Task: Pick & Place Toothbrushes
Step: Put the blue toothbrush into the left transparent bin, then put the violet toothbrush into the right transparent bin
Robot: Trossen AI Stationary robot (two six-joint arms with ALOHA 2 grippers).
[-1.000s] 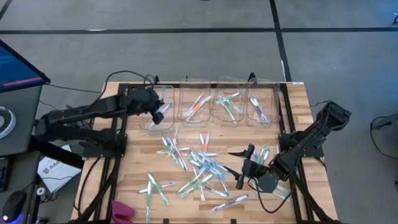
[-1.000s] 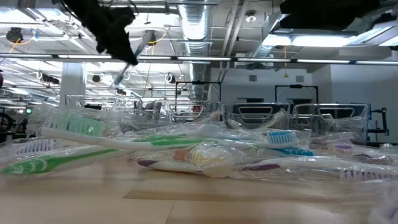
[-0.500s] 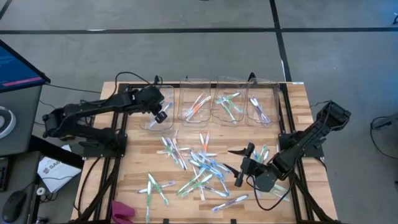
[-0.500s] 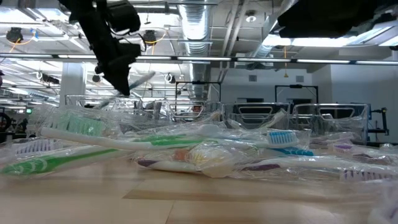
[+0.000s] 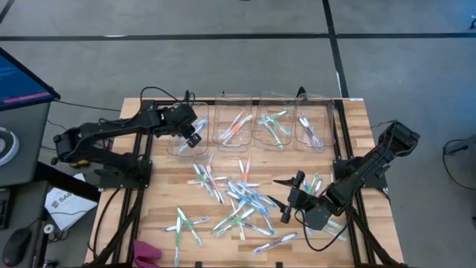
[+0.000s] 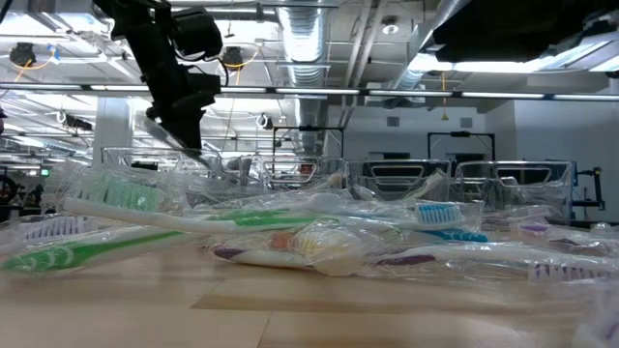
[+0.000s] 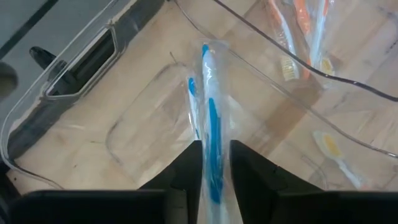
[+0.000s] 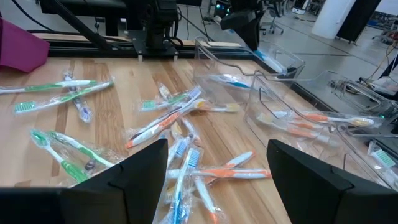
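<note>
— change first: a second ago the left gripper (image 5: 195, 137) was higher and more to the side. now it has come down over the leftmost bin (image 5: 172, 147), at the far left of the table (image 5: 357, 119).
— and what do we see in it?
— its fingers (image 7: 186, 163) are closed narrow on one blue toothbrush (image 7: 211, 118) in a clear wrapper. the brush points down into that bin and is not yet released.
— so what does it mean for the task?
— we judge this is the placing step of one pick and place, nearly finished. only the release is missing.
— let us count, from left to right.
— clear bins (image 5: 271, 123): four, in one row at the far edge. in the first we see one blue brush lying, plus the one held above it. the second has orange ones, we count about three. the third has green ones, several, crossed, so we cannot count them surely. the fourth has about two pale ones.
— and the loose toothbrushes (image 5: 242, 197)?
— around twenty, scattered in the middle of the table; they overlap, so we cannot give an exact count. most of the work remains.
— and on the right?
— the right gripper (image 5: 286, 199) hangs over the right edge of that pile, spread wide, with nothing in it. arms: two.
</note>
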